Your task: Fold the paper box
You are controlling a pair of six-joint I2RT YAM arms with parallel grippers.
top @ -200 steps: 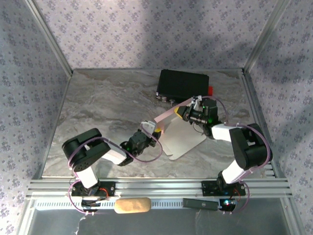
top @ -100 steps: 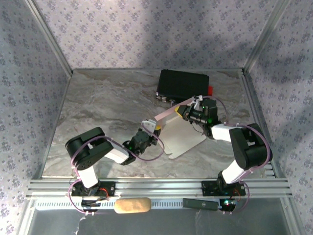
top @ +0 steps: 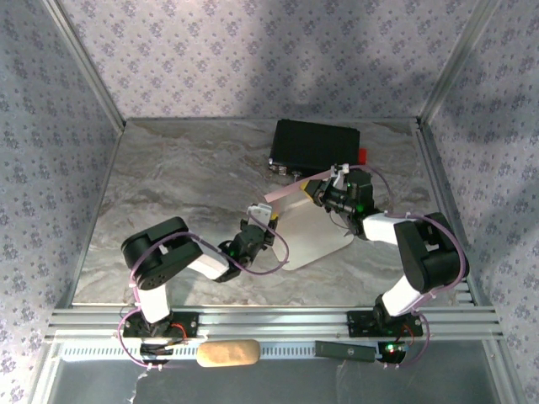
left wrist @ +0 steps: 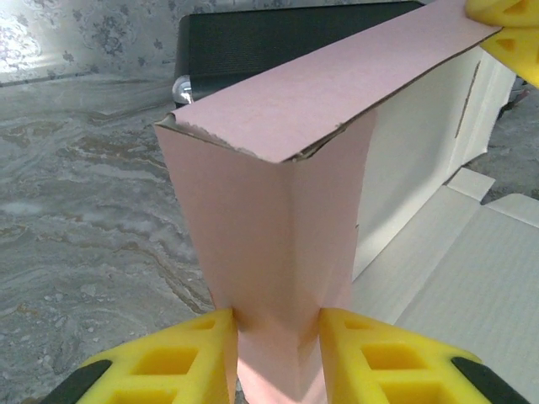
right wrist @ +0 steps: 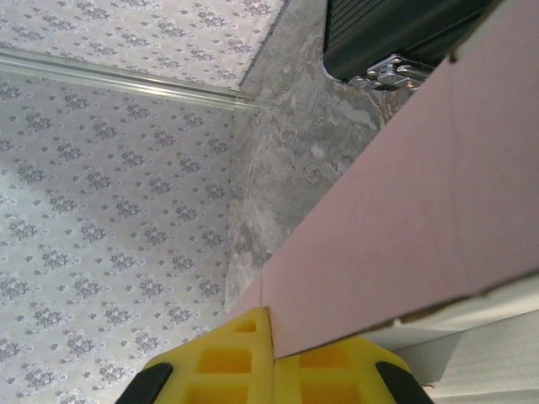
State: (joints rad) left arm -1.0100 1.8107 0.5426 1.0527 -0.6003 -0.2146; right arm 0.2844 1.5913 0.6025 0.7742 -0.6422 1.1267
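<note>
On the grey marbled counter, right of centre, sits the paper box, half-formed: its pale whitish base panel lies flat, and one long pink wall stands up along the base's far-left edge. Coming in low from the near left, the left claw is closed on the near end of that wall. In the left wrist view its two yellow fingers press either side of a narrow pink corner panel, with the card pinched between them and no gap. From the right, the right claw is clamped tight near the middle of the same pink wall, just in front of the black case. In the right wrist view the pink strip runs out diagonally from between its yellow pads. The wall's top edge looks rough at the near corner, and the white inner face behind it has a cut slit. Flat white flaps lie on the counter right of the upright wall. The black case is at the back of the counter, its metal latch facing the box; cannot tell if card and case touch. A tan oblong and a dark bar rest by the arm bases, well apart from the box.
</note>
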